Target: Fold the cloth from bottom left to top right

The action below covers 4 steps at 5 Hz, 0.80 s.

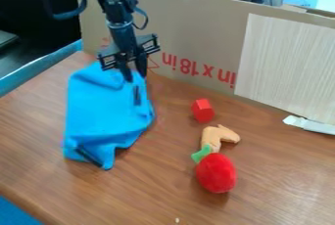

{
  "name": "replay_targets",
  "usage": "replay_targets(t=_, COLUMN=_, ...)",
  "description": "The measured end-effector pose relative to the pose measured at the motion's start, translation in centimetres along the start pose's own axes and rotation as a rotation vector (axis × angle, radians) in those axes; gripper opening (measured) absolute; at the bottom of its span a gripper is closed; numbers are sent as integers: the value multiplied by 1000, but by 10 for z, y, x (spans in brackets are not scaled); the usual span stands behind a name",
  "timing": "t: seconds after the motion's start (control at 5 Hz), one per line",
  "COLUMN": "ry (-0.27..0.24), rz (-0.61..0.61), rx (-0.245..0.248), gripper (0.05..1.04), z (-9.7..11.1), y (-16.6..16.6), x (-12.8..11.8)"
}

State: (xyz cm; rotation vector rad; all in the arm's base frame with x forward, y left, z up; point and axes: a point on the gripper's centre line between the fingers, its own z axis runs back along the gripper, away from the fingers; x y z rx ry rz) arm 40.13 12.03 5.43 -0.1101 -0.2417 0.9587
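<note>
Rumpled fabric cloth [101, 109]: bright blue
Small faceted block [203, 111]: red
Flat wooden tabletop [147, 190]: brown, grain-streaked
Rounded plush toy [216, 173]: red, green-topped

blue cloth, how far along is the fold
No finished fold is clear: the cloth lies rumpled, its bottom-left end, with a dark strip, still at the near side. The gripper is at the far end; I can't tell if it holds fabric. Probably left: bring bottom left to top right.

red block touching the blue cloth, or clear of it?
Apart. The camera view shows a strip of bare table between the right edge of the blue cloth and the left side of the red block.
</note>
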Motion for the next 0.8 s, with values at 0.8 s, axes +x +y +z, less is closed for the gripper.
replay_targets(t=0.8, ry=-32, rz=-565, rx=-171, gripper=999, z=83, y=126, x=51)
